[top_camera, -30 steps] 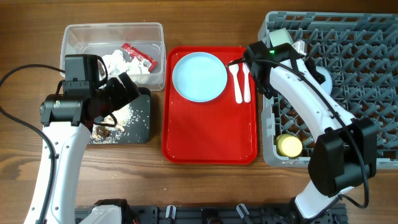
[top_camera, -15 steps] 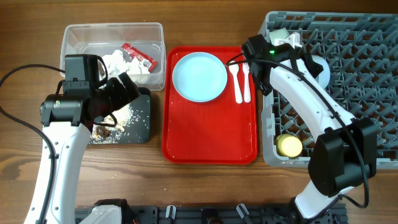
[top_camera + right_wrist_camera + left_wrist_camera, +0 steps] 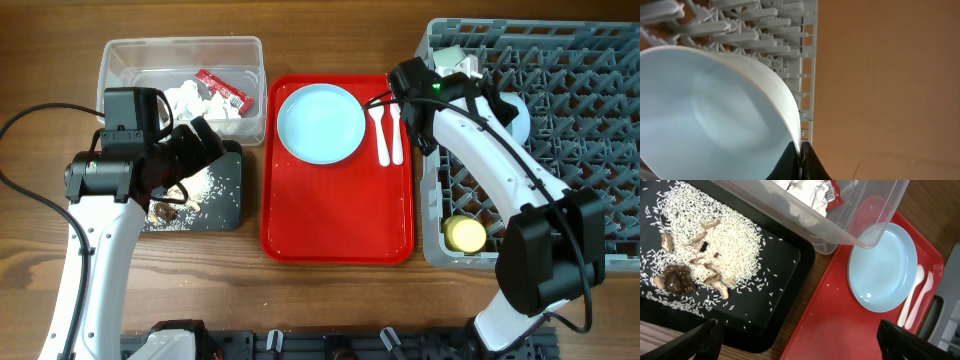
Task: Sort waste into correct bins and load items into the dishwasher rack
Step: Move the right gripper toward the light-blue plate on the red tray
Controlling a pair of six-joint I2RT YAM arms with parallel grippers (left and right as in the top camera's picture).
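Note:
My right gripper is shut on the rim of a light blue bowl, beside the grey dishwasher rack's edge. In the overhead view it is at the rack's top left corner, with the bowl mostly hidden by the arm. A yellow-green bowl lies in the rack. My left gripper is open and empty over the black tray of rice and brown scraps. The clear tub holds white tissue and the red wrapper. The light blue plate, white spoon and fork lie on the red tray.
The flat red serving tray sits between the black tray and the rack. A black cable loops over the table at the far left.
My right gripper has shifted slightly toward the top of the overhead view at the rack's corner with the bowl in it. The left arm has not moved.

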